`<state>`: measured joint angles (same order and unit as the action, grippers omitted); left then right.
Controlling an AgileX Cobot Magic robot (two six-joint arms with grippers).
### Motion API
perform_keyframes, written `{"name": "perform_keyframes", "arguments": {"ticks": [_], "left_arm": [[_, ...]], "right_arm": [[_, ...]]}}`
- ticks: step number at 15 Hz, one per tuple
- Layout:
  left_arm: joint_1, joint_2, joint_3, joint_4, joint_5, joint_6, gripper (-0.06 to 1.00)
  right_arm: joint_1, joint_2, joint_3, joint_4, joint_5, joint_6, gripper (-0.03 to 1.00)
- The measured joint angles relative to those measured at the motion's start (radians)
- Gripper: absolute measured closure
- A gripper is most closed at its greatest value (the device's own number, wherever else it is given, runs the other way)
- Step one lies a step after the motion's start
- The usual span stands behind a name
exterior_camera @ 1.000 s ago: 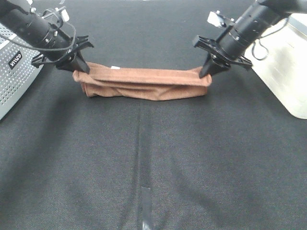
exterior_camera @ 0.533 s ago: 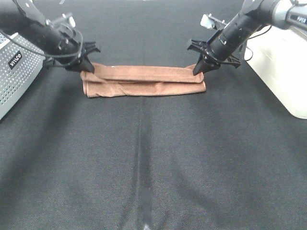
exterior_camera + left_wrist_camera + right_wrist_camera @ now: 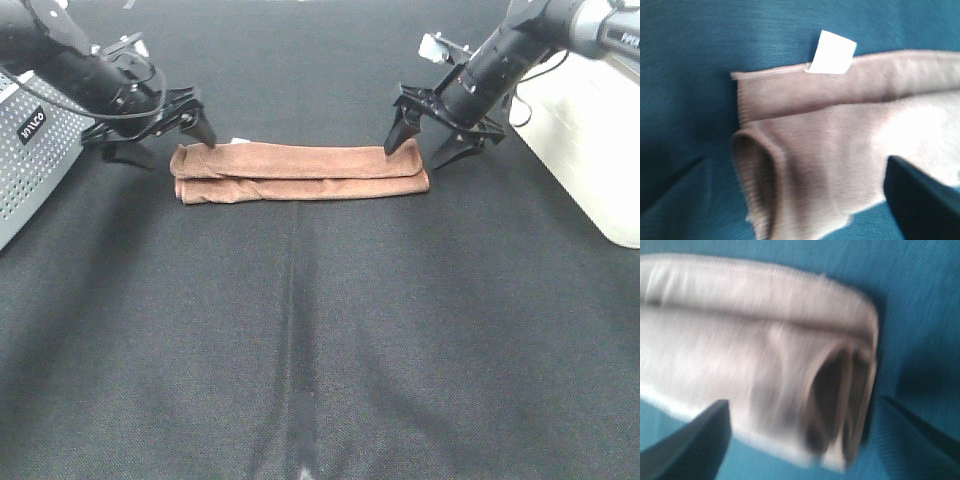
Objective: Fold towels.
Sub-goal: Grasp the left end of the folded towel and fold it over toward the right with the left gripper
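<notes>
The reddish-brown towel (image 3: 300, 173) lies on the black table as a long folded strip at the back centre. My left gripper (image 3: 172, 143) stands open over the towel's left end, one finger on each side of the corner. A small white tag (image 3: 831, 52) shows at that corner in the left wrist view, and the towel (image 3: 840, 150) lies loose between the spread fingers (image 3: 925, 200). My right gripper (image 3: 416, 152) is open astride the right end. There the folded layers of the towel (image 3: 765, 365) gape, with the fingers (image 3: 690, 440) apart from the cloth.
A grey perforated metal box (image 3: 30, 150) stands at the left edge, close behind the left arm. A white container (image 3: 590, 130) stands at the right, beside the right arm. The black cloth-covered table (image 3: 300, 330) stretches in front of the towel.
Both grippers have gone from shut on the towel's ends to open. The towel has dropped from slightly lifted and stretched to lying flat as a neat strip.
</notes>
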<state>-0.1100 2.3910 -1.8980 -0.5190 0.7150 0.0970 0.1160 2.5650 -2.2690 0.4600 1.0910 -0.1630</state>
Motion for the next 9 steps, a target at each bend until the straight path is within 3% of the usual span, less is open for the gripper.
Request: {"name": "perform_keyframes", "arguments": {"ticks": [1, 2, 6, 8, 9], "left_arm": [[0.006, 0.003, 0.0, 0.055, 0.02, -0.037, 0.05], [0.008, 0.007, 0.0, 0.058, 0.02, -0.047, 0.05], [-0.009, 0.043, 0.0, -0.009, -0.041, -0.051, 0.06], [-0.036, 0.061, 0.0, -0.025, -0.067, -0.051, 0.13], [-0.047, 0.068, 0.0, -0.038, -0.075, -0.051, 0.22]], "right_arm": [[0.0, -0.017, -0.002, -0.006, 0.02, 0.001, 0.21], [0.0, -0.019, -0.002, -0.007, 0.023, 0.001, 0.21], [0.0, -0.021, -0.002, -0.014, 0.027, 0.001, 0.2], [0.0, -0.021, -0.002, -0.016, 0.025, 0.001, 0.2], [0.0, -0.021, -0.002, -0.018, 0.017, 0.001, 0.2]]}}
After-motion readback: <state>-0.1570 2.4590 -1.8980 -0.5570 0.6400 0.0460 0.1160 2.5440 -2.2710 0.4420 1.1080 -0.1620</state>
